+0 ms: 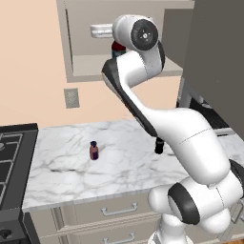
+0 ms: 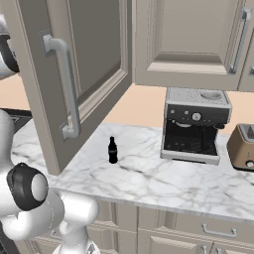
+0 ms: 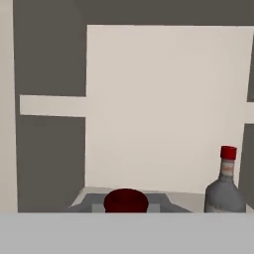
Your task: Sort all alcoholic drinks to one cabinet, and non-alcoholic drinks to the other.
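Observation:
My gripper (image 3: 126, 206) is up inside an open wall cabinet (image 1: 86, 66) and shut on a dark brown-red bottle, whose round dark red top (image 3: 126, 199) shows between the fingers. In the left base view this bottle (image 1: 117, 48) peeks out behind the arm's wrist. A clear-grey bottle with a red cap (image 3: 225, 191) stands on the cabinet floor to the right of the held one. On the marble counter stand a small purple-pink container with a blue top (image 1: 94, 150) and a black cola bottle (image 2: 112, 150), both apart from the arm.
The cabinet door with a long grey bar handle (image 2: 67, 89) hangs open over the counter. The white object (image 1: 101, 31) up in the cabinet is my own hand. A coffee machine (image 2: 196, 124) and a toaster (image 2: 243, 146) stand at the right, a stove (image 1: 12, 157) at the left.

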You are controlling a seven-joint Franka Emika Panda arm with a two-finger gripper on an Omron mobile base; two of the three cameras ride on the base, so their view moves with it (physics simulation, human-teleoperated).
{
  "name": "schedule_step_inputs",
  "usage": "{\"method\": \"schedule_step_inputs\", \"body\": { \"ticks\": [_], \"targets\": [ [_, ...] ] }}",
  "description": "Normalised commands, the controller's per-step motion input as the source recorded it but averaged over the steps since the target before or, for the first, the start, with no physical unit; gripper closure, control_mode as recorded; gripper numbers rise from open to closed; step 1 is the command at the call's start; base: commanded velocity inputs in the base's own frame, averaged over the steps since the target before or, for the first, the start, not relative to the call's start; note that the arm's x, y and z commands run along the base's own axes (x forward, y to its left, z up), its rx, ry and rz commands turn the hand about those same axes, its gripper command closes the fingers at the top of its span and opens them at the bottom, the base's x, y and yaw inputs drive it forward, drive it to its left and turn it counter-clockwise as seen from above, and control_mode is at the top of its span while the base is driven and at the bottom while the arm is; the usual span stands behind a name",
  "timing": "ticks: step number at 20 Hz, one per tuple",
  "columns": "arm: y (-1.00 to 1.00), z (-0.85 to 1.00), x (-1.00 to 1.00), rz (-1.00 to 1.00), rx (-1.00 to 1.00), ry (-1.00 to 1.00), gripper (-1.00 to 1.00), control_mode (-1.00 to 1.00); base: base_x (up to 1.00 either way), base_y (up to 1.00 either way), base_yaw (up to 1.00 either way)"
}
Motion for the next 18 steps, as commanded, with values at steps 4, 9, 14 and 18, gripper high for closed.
{"method": "schedule_step_inputs", "body": {
  "ticks": [4,9,14,18],
  "targets": [
    [0.0,0.0,0.36,0.03,0.0,-0.04,1.0,-1.0,0.0,0.0,0.0],
    [0.03,0.01,0.42,0.02,0.0,0.0,1.0,-1.0,0.0,0.0,0.0],
    [0.06,0.06,0.41,0.01,0.0,0.0,1.0,-1.0,0.0,0.0,0.0],
    [0.06,0.08,0.46,0.01,0.0,0.0,1.0,-1.0,0.0,0.0,0.0]
  ]
}}
